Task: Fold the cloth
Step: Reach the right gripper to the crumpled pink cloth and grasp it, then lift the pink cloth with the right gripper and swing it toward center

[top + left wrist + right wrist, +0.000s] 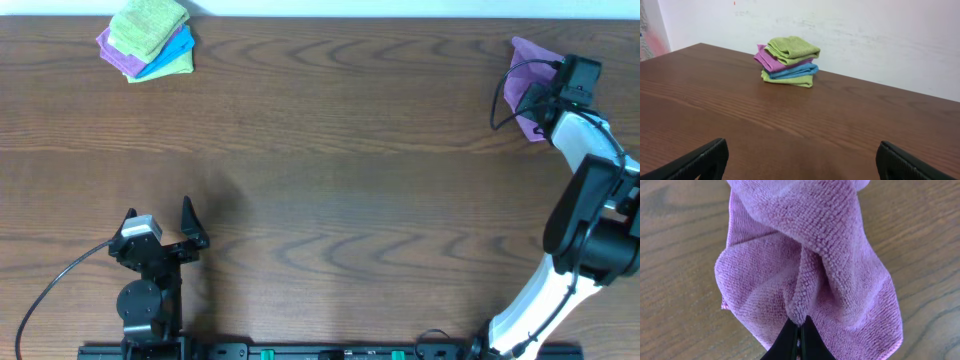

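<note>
The lilac cloth (523,80) is bunched at the far right of the table, under my right arm. In the right wrist view the cloth (825,255) hangs in crumpled folds, and my right gripper (799,325) is shut on a pinched ridge of it. The white tag is not visible. My left gripper (162,232) is open and empty raised over the table near the front left; its two black fingers (800,160) show at the bottom of the left wrist view, far from the cloth.
A stack of folded cloths (148,40), lime green, blue and purple, lies at the far left corner and also shows in the left wrist view (788,61). Black cables run by both arms. The table's back edge meets a white wall.
</note>
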Motion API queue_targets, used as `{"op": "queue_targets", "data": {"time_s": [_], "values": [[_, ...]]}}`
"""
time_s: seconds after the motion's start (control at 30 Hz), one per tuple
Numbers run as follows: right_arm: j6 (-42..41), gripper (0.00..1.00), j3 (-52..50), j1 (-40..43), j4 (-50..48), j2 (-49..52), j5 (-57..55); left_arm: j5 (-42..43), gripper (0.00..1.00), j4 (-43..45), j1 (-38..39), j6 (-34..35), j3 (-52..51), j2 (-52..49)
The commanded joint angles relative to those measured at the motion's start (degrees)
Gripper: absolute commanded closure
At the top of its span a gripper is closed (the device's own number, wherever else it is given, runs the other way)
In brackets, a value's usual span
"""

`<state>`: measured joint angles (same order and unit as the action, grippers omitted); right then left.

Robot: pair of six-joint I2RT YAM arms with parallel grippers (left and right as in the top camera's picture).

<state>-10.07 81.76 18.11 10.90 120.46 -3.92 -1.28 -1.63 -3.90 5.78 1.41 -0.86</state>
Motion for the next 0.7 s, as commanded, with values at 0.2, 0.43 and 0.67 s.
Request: {"op": "queue_targets", "data": {"time_s": [0.2, 0.43, 0.67], "values": [[1.3, 0.99, 14.8, -1.0, 12.8, 0.8, 0.8, -0.4, 0.05, -2.8, 0.2, 0.0, -1.0, 0.2], [6.1, 0.98, 33.2, -5.3, 31.6, 0.8, 0.8, -0.4, 0.05, -2.8, 0.2, 0.0, -1.0, 0.2], [8.9, 0.98, 47.0, -13.0, 46.1, 0.3, 0.7, -0.4, 0.05, -2.8, 0.2, 0.0, -1.0, 0.2]]}}
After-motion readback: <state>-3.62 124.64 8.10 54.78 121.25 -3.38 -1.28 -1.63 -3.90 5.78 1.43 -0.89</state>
